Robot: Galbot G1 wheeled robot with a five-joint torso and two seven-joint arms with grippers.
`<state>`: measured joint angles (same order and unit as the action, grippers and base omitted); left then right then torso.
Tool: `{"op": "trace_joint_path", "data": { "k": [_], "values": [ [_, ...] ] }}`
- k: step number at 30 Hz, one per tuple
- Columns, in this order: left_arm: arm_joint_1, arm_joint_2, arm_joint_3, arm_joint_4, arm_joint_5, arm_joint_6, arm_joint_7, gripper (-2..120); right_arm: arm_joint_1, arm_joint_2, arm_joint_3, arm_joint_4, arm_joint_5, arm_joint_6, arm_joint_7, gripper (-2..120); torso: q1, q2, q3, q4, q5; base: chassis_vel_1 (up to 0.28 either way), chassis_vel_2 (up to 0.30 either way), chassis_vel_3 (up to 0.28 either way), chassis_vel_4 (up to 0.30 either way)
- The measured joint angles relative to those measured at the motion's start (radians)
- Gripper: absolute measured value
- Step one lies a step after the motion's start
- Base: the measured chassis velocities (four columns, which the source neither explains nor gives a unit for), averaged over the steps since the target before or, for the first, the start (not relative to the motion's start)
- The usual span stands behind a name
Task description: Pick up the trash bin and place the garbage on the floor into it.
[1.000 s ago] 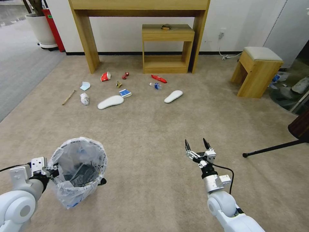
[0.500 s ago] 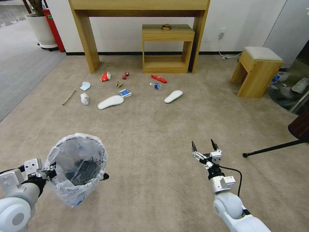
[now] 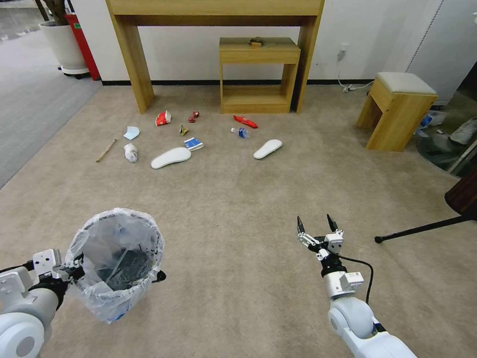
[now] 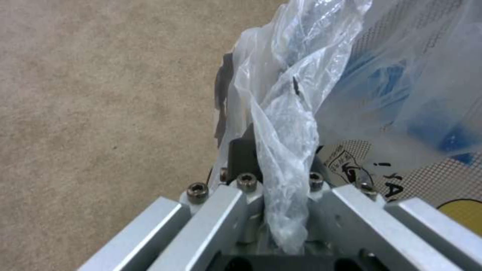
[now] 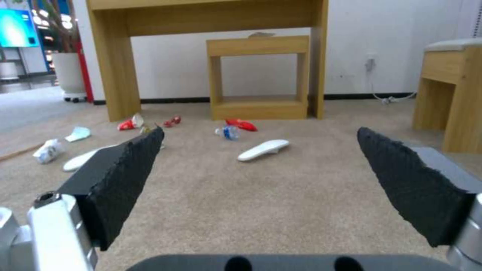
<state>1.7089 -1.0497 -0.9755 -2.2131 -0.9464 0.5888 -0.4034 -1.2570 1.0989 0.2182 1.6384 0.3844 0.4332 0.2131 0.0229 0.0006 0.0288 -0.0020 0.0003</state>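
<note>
The trash bin, pale with a crinkly clear bag over its rim, is at the near left of the beige floor. My left gripper is shut on its rim; the left wrist view shows bag plastic bunched between the fingers. Whether its base touches the carpet I cannot tell. My right gripper hangs open and empty over bare carpet, pads wide apart. The garbage lies farther ahead: red cup, red wrappers, bottle, carton, two slippers, crumpled paper, mask, stick.
A tall wooden table and a low wooden shelf stand against the far wall behind the litter. A padded stool is at the right, a black stand leg reaches in lower right. A white plant pot sits far left by grey carpet.
My left arm has drawn back toward me and to the left, carrying the bin a little with it. My right gripper shifted slightly right and nearer, staying open.
</note>
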Motion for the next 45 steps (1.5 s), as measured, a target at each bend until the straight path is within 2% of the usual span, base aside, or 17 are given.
{"op": "trace_joint_path", "data": {
  "k": [13, 45],
  "values": [
    [0.001, -0.004, 0.008, 0.007, 0.018, -0.009, 0.012, 0, -0.002, 0.011, 0.004, -0.004, 0.002, 0.0, 0.009, 99, 0.0, 0.0, 0.0, -0.0001, 0.0003, 0.016, 0.015, -0.02, -0.018],
    [0.017, -0.003, -0.004, 0.02, 0.046, -0.032, 0.036, 0, -0.007, 0.022, 0.013, -0.012, -0.012, 0.004, 0.008, 95, 0.0, 0.0, 0.0, 0.0, 0.0001, 0.126, 0.123, -0.127, -0.133]
  ]
}}
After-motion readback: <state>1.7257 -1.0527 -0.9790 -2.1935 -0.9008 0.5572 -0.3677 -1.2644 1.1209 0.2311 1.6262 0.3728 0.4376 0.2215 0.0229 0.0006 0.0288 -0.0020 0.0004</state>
